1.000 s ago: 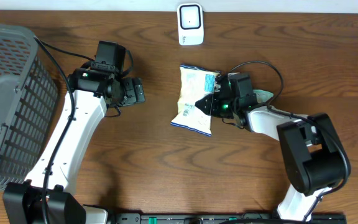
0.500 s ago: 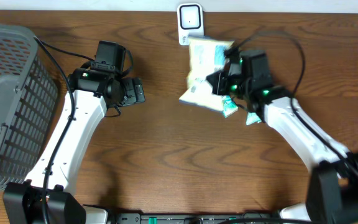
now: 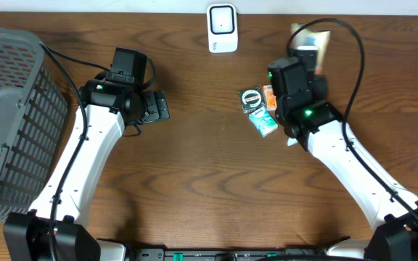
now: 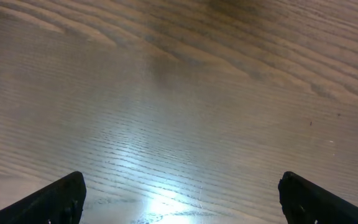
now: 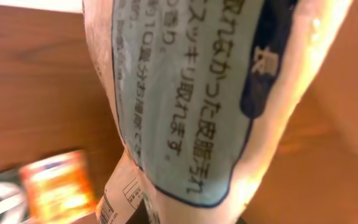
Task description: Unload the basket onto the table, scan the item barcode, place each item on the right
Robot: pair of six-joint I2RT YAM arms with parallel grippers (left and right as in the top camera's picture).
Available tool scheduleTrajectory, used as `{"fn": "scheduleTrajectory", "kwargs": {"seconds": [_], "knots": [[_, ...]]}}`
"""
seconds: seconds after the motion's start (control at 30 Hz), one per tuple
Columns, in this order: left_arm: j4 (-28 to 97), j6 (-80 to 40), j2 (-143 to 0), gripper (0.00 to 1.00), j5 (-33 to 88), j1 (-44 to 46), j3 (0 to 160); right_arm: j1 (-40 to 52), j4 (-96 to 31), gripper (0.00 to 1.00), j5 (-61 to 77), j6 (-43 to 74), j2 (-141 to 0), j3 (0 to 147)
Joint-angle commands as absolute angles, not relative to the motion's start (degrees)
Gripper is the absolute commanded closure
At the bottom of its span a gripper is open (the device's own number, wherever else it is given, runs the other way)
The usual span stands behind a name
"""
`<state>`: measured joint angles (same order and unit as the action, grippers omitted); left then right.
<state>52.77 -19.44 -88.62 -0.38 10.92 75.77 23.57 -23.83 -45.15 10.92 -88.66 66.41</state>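
On the overhead view my right claw [image 3: 305, 52] sits near the back edge of the counter [image 3: 194, 188], to the right of the white scanner [image 3: 222, 27] and apart from it. The claw is closed tight on the packet [image 3: 314, 32], which pokes out past it toward the back edge. My right wrist camera is filled by that packet [image 5: 185, 93]: pale wrapper, a blue-outlined panel of printed text, and a barcode [image 5: 107, 210] at the bottom left of the picture. I cannot see the claw's own fingers there.

Just left of the right arm, in the middle of the counter, lie three small things close together: a flat dark pack [image 3: 252, 99], an orange pack [image 3: 269, 95] and a teal pack [image 3: 264, 124]. The orange pack [image 5: 58, 183] also shows as a blur in the wrist view.

My left claw [image 3: 158, 106] hangs over the left half of the counter, spread wide and holding nothing. Its wrist view shows only bare wood between the fingers [image 4: 61, 199]. A grey basket [image 3: 13, 109] stands at the left edge.
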Motion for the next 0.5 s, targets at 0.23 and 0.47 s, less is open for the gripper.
{"fn": "scheduleTrajectory", "kwargs": {"seconds": [0.23, 0.47], "knots": [[53.1, -19.1, -88.7, 0.02, -1.1, 10.6, 76.1, 9.2, -28.5, 0.99, -59.0, 11.8, -88.9, 63.4], [53.1, -19.1, -88.7, 0.02, -1.1, 10.6, 76.1, 2.7, -26.7, 0.99, -56.9, 17.8, -89.8, 57.1]]}}
